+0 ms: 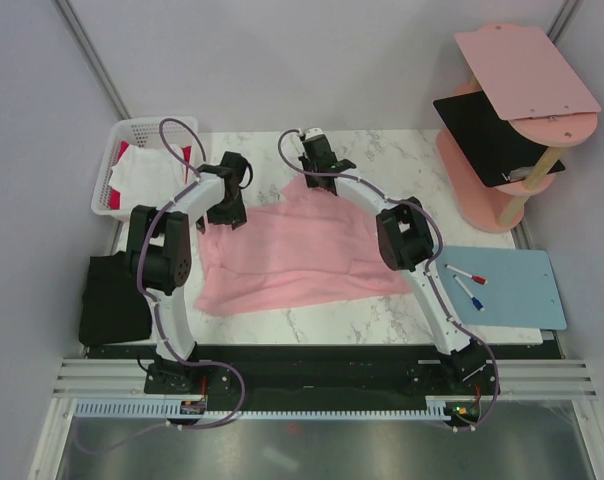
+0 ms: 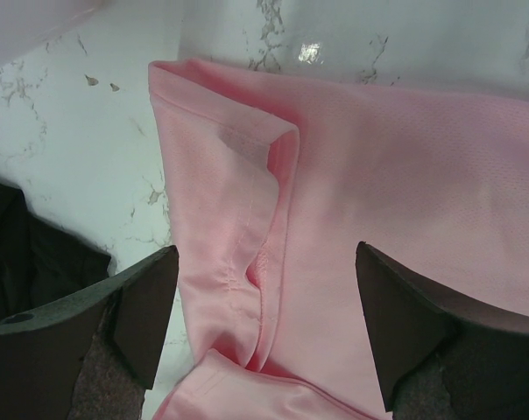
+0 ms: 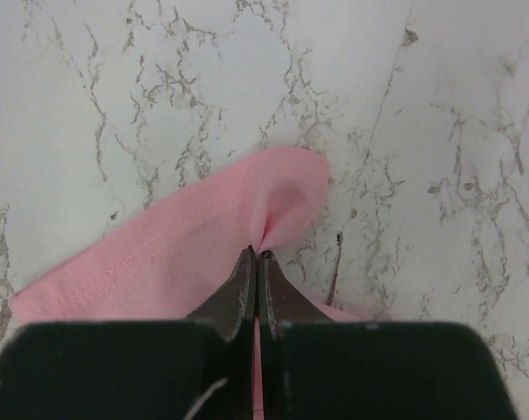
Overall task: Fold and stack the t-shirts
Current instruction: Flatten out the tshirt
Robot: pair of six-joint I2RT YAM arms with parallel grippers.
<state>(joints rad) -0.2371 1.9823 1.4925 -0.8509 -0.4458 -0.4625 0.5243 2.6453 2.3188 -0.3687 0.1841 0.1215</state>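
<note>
Nearest the arm bases, on the left, a black t-shirt (image 1: 114, 300) lies folded on the marble surface (image 1: 382, 318). Beyond it the light pink t-shirt (image 1: 302, 255) is spread, rumpled, across the middle. The left gripper (image 2: 264, 262) hangs over its left edge, jaws wide apart and holding nothing, straddling a turned-over sleeve seam. Farther back, the right gripper (image 3: 257, 262) is pinched tight on a small tip of the shirt's far edge. That thin bite may slip under a hard pull. The left jaws, closing here, might catch only one layer and skew the fold. Farthest, a basket (image 1: 132, 128) holds a white t-shirt (image 1: 142, 180) and a red t-shirt (image 1: 186, 156).
</note>
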